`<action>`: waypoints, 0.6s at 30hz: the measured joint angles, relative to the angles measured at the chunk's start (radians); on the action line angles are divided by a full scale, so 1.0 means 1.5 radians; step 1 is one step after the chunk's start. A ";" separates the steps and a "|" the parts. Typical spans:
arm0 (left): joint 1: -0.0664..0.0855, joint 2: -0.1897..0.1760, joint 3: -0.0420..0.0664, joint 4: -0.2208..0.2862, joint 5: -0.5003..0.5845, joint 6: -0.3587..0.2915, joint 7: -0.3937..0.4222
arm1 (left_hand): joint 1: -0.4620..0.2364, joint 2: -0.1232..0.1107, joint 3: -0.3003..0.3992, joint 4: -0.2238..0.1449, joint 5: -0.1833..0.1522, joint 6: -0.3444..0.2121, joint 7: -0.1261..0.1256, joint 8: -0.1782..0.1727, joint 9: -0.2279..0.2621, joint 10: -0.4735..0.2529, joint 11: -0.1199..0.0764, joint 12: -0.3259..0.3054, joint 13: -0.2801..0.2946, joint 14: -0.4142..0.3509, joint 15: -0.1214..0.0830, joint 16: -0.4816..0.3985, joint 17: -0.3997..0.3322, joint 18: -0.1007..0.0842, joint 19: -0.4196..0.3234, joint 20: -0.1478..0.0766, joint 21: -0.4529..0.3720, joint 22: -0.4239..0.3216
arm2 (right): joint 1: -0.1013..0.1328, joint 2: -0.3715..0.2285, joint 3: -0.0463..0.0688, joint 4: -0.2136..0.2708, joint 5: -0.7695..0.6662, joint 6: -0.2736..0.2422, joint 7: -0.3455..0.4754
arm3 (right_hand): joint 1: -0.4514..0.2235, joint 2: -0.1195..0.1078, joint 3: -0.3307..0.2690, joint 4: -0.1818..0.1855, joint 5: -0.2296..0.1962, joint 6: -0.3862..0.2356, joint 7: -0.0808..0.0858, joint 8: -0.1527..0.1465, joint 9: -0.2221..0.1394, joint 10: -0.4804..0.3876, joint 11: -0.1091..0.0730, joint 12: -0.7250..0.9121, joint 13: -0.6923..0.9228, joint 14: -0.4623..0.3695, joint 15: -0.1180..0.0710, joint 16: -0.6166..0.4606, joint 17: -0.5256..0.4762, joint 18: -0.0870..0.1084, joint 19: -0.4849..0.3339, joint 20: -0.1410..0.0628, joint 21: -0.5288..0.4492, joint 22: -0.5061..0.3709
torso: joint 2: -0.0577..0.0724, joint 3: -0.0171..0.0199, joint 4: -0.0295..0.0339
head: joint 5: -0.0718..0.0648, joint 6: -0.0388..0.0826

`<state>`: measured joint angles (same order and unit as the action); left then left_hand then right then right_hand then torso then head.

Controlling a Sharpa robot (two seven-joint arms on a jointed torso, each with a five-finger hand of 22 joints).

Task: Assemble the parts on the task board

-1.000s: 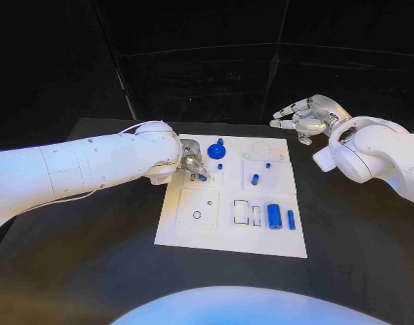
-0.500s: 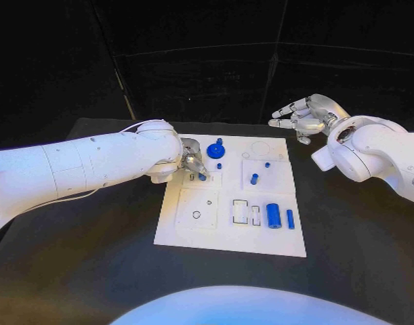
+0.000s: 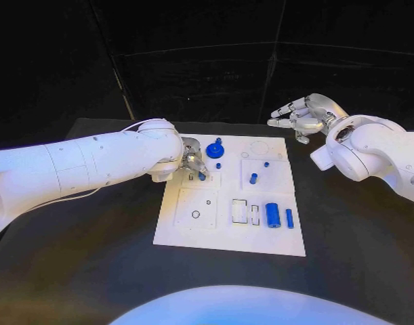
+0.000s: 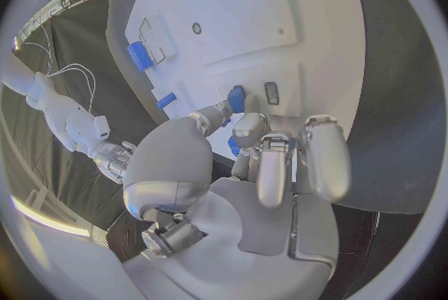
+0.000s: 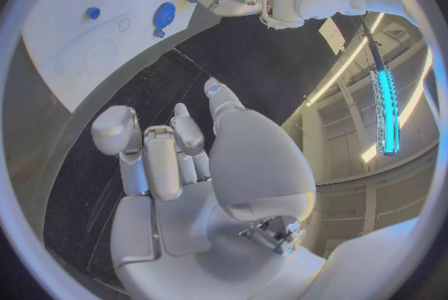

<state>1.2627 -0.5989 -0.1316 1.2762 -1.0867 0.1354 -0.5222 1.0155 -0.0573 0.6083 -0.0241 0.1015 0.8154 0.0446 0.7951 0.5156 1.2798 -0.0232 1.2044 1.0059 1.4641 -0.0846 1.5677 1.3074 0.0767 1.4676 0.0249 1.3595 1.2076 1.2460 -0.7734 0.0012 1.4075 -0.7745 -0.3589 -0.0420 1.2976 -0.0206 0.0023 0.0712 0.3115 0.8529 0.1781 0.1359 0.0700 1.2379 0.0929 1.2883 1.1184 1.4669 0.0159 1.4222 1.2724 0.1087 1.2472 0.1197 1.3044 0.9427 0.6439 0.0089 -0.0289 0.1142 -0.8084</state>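
The task board [image 3: 228, 230] lies mid-table, and you'll see your left hand [image 3: 191, 162] at its far-left corner pinching a small blue part [image 4: 236, 98], while your right hand [image 3: 303, 116] hovers beyond the far-right corner, fingers apart, holding nothing.

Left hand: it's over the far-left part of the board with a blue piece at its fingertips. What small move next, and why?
Probably ease the left hand open to let go of the blue part. The left wrist view shows it pinching a small blue part just above the task board, beside a small rectangular slot; whether the part is lined up with it I cannot tell, so go slowly. The right hand hangs off the board's far right corner, holding nothing.
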 measured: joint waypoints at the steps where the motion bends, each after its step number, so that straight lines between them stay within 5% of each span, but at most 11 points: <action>1: 0.000 0.001 0.000 -0.001 0.000 0.000 0.000 | -0.004 0.002 -0.001 -0.001 0.000 0.000 0.000 0.000 0.000 0.000 0.000 0.000 0.000 0.001 -0.001 0.000 0.000 0.000 0.000 0.000 0.000 0.000 | 0.000 0.000 0.000 0.000 0.000 0.000 0.000 | 0.000 0.000 0.000 0.000 0.000 0.000 0.000 0.000 0.000 0.000 0.000 0.000 0.000 0.000 0.000 0.000 0.000 0.000 0.000 0.000 0.000 0.000 | 0.000 0.0000 0.0000 | 0.000 0.000; 18: -0.001 0.005 -0.001 -0.010 0.000 0.010 0.000 | -0.025 -0.013 -0.071 0.022 0.001 0.014 -0.005 -0.003 -0.001 0.001 -0.001 0.006 0.004 0.002 -0.002 0.000 0.000 0.000 -0.002 -0.002 0.000 0.005 | 0.000 0.001 0.000 0.000 0.000 0.000 0.000 | 0.000 0.000 -0.002 0.002 0.000 0.000 0.000 0.000 0.000 0.000 0.000 0.000 -0.001 0.000 0.000 0.000 0.000 0.000 0.000 0.000 -0.002 -0.001 | 0.000 -0.0005 0.0007 | -0.002 -0.002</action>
<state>1.2611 -0.5913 -0.1324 1.2612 -1.0861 0.1500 -0.5223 0.9773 -0.0771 0.5012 0.0083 0.1024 0.8369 0.0377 0.7902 0.5145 1.2814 -0.0251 1.2127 1.0112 1.4671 -0.0875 1.5677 1.3074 0.0767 1.4640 0.0214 1.3595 1.2151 1.2460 -0.7725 0.0012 1.4073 -0.7747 -0.3589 -0.0419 1.2976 -0.0206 -0.0005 0.0740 0.3116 0.8529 0.1781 0.1358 0.0700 1.2379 0.0929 1.2884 1.1175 1.4668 0.0159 1.4222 1.2725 0.1087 1.2473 0.1197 1.3007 0.9416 0.6441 0.0081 -0.0278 0.1113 -0.8107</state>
